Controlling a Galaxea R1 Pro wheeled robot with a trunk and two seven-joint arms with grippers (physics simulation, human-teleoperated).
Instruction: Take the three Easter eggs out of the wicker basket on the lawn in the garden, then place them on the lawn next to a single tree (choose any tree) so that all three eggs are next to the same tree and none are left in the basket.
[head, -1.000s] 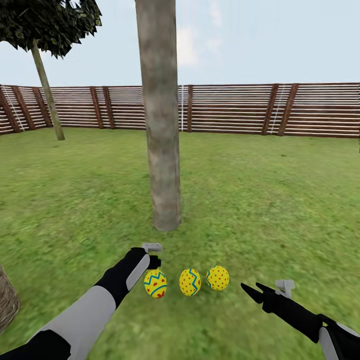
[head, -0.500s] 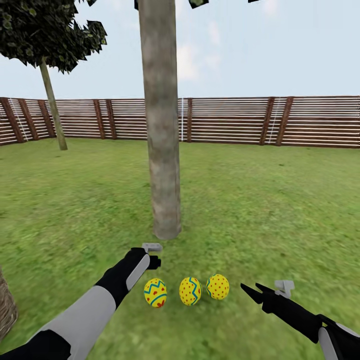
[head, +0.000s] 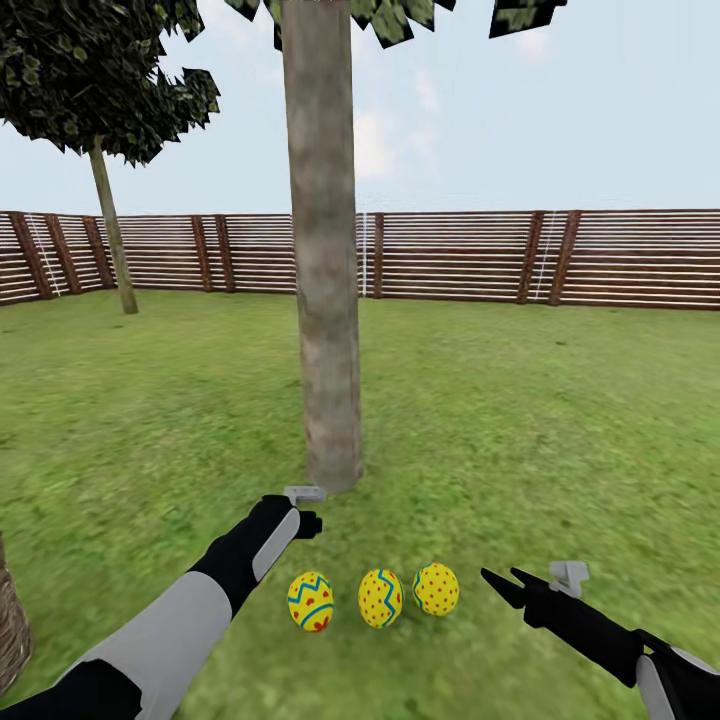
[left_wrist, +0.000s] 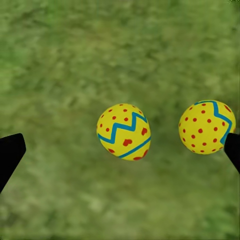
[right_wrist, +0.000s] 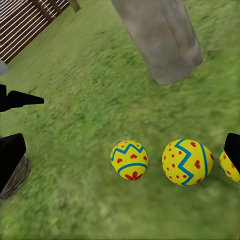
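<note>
Three yellow Easter eggs lie in a row on the lawn (head: 560, 430) just in front of the tree (head: 322, 300): a zigzag egg (head: 310, 601), a middle egg (head: 380, 597) and a dotted egg (head: 436, 588). The left gripper (head: 303, 523) hangs open above the zigzag egg (left_wrist: 123, 131) without touching it, the middle egg (left_wrist: 205, 126) beside it. To the right of the row, the right gripper (head: 503, 585) is open and empty, pointing at the eggs (right_wrist: 129, 160) (right_wrist: 187, 161). An edge of the wicker basket (head: 10, 625) shows at the far left.
A brown slatted fence (head: 470, 255) closes the garden at the back. A thin-trunked tree (head: 110, 230) stands at the back left. Open grass spreads to both sides of the thick trunk (right_wrist: 160, 35). In the right wrist view the basket (right_wrist: 17, 177) sits to the left of the eggs.
The camera has moved, and the tree, fence and eggs sit lower in the picture. Both arms hold their place in the picture, so the left gripper is further above the zigzag egg.
</note>
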